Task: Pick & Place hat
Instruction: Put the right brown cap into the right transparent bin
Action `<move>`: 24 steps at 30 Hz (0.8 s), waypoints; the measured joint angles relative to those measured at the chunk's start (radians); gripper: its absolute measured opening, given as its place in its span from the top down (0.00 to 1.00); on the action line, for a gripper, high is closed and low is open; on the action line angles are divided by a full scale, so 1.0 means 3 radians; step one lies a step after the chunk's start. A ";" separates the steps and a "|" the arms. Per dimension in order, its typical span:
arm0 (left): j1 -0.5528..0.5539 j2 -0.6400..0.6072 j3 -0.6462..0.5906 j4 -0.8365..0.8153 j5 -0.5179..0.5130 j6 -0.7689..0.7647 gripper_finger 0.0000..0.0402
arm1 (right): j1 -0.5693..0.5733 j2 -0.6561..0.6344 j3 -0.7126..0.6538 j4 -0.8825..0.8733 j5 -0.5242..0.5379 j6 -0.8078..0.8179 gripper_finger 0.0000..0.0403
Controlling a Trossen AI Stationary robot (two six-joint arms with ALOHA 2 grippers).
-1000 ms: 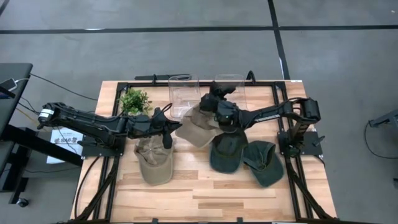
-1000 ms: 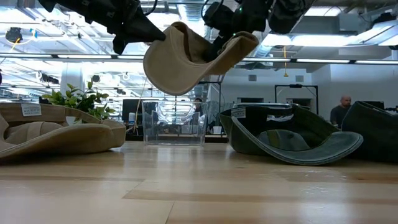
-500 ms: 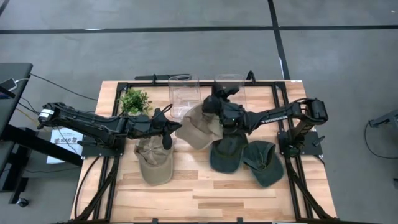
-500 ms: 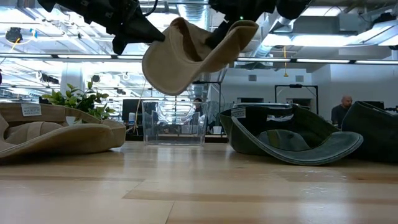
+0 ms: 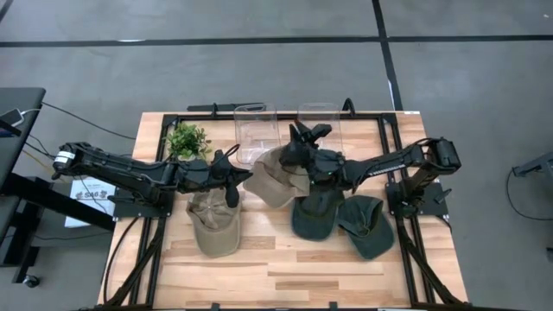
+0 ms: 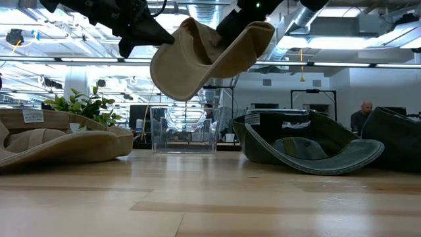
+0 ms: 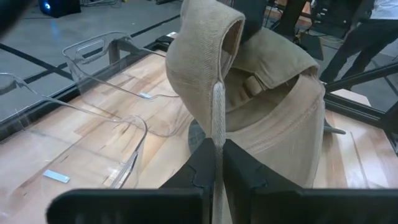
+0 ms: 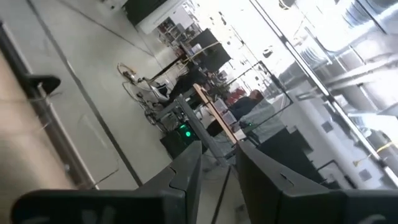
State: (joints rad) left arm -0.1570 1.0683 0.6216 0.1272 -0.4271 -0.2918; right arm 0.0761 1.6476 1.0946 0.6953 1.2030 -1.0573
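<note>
The desk (image 5: 285,268) is a pale wooden top in a black frame, standing on grey concrete floor crossed by dark lines. A small green plant (image 5: 187,140) sits at its far left, two clear plastic bins (image 5: 255,125) stand side by side along the far edge. A tan cap (image 5: 213,225) lies on the left part of the desk, and two dark green caps (image 5: 315,212) lie on the right part, touching each other. The low view looks into a bright hall with ceiling ducts, glass partitions and a person (image 6: 360,115) far off at the right.

A second tan cap, the lifted hat (image 5: 275,177), hangs in the air in front of the bins, clear of the desk, between the two arms. The left tool (image 5: 232,186) is closed narrow on the brim edge; in the left wrist view its fingers (image 7: 202,163) pinch that edge (image 7: 217,112) with the crown folded over above them. The right tool (image 5: 298,155) is at the hat's opposite side from above; its own camera shows two fingers (image 8: 186,171) with a slim gap and only the room beyond, so I cannot tell whether it grips the fabric.

Only the low view shows the lifted hat (image 6: 197,59) well above the desk, sagging in a curve; only the high view shows how the caps lie.
</note>
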 joint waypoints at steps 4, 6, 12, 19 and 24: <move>0.0000 0.0000 0.0000 0.0000 -0.0037 0.0017 0.96 | 0.0034 -0.0218 0.0000 -0.0029 -0.0002 0.0161 0.76; 0.0000 0.0000 0.0000 0.0000 -0.0055 0.0057 0.96 | 0.0072 -0.0359 0.0001 -0.0063 -0.0004 0.0276 0.76; 0.0003 0.0000 0.0000 0.0000 -0.0060 0.0084 0.96 | 0.0203 -0.0854 0.0001 -0.0945 -0.0354 0.1151 0.76; 0.0006 0.0000 0.0000 0.0000 -0.0060 0.0108 0.96 | -0.0089 -0.1409 0.0001 -0.2618 -0.2536 0.3116 0.76; 0.0006 0.0001 0.0000 0.0000 -0.0060 0.0110 0.96 | -0.0465 -0.1573 0.0001 -0.3043 -0.3648 0.3577 0.76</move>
State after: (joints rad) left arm -0.1551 1.0687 0.6216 0.1272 -0.4450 -0.2589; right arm -0.0634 1.1757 1.0950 -0.2175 0.1087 0.0158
